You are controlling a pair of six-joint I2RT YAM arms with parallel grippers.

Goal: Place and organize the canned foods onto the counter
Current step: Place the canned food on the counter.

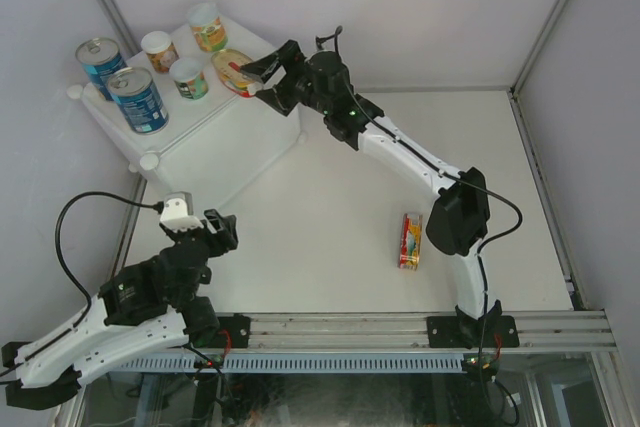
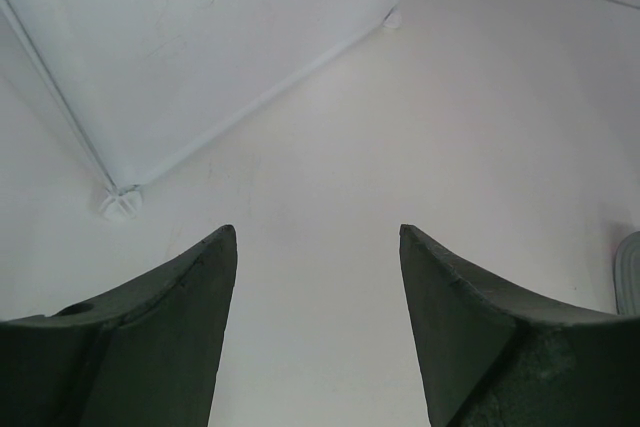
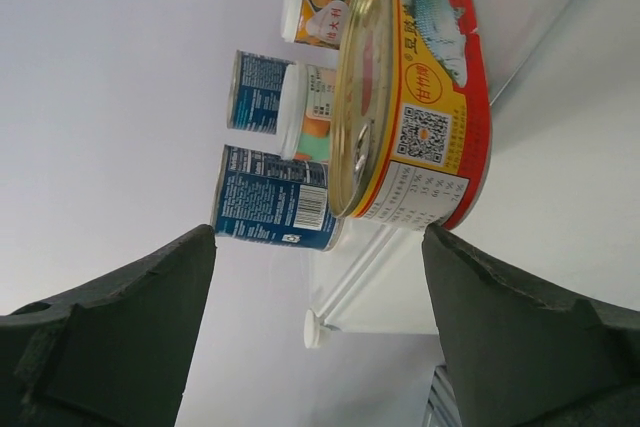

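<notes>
The counter (image 1: 215, 147), a white box with corner knobs, stands at the far left. On its top are two tall blue cans (image 1: 138, 99) (image 1: 100, 62), three small cans (image 1: 189, 77) and a flat oval red-and-yellow tin (image 1: 232, 71) at the right edge. My right gripper (image 1: 258, 82) is open just beside that tin. In the right wrist view the tin (image 3: 415, 97) stands just beyond the fingertips, not between them, with the blue cans (image 3: 275, 209) behind. A second oval tin (image 1: 410, 240) lies on the tabletop. My left gripper (image 2: 318, 232) hangs open and empty over the table near the counter (image 2: 200, 47).
White walls close in the table on the far side and both sides. A metal rail (image 1: 400, 327) runs along the near edge by the arm bases. The right arm's elbow (image 1: 458, 212) hangs beside the tin on the table.
</notes>
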